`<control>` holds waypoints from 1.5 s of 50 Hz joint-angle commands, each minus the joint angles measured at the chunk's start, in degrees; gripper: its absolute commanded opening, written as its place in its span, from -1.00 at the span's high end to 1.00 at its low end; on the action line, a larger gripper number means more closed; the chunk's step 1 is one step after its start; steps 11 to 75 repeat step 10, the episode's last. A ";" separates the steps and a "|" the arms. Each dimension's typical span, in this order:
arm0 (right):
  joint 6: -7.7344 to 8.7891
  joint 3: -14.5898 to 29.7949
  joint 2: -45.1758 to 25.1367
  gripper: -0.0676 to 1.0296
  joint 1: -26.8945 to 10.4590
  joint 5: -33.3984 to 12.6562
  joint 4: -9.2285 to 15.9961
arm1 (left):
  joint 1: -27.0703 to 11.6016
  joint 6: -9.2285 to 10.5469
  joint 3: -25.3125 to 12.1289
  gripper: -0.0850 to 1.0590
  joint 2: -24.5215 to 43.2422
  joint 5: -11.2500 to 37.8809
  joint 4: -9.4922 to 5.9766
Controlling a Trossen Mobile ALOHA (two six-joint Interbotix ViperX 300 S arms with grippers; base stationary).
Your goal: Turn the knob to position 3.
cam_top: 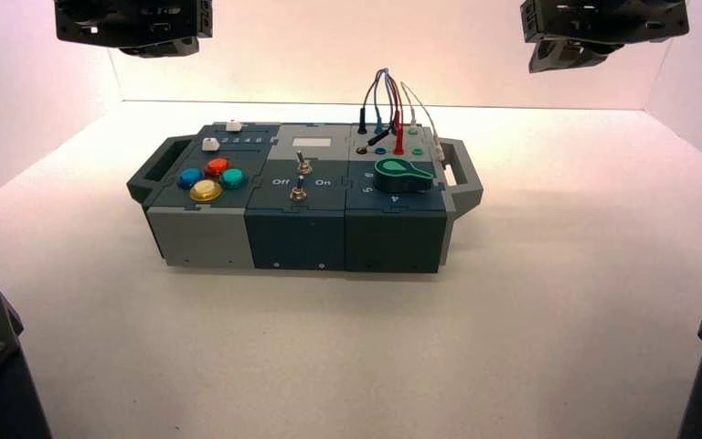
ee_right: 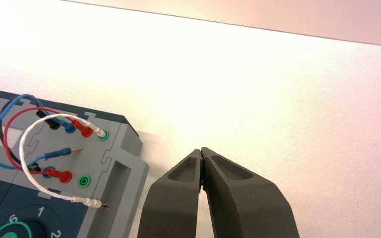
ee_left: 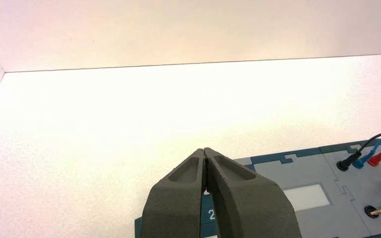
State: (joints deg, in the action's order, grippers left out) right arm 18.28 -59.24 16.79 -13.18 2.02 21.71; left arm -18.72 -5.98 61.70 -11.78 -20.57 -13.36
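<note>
The knob, a teal dial with a green pointer cap, sits at the box's right end. Both the left gripper and right gripper are seen pressed closed, holding nothing, raised clear. The right gripper should be opened and lowered squarely over the cap, then rotated toward 3. No containers are seen.

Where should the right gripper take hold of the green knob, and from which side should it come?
Probably from above, closing on the two long sides of the knob pointer cap, whose teardrop shape gives flat flanks to turn. The right gripper, shut, is beyond the box's right handle. Wires crowd the back.
</note>
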 commanded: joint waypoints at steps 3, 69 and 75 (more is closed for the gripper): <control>-0.18 1.41 -1.23 0.92 0.18 0.53 0.44 | 0.00 -0.18 -1.32 0.91 -0.53 -0.44 0.18; -0.18 1.93 -1.85 0.92 0.18 0.26 0.44 | 0.00 -0.09 -1.41 0.91 -0.53 -0.35 0.18; -0.18 1.93 -1.85 0.92 0.18 0.26 0.44 | 0.00 -0.09 -1.41 0.91 -0.53 -0.35 0.18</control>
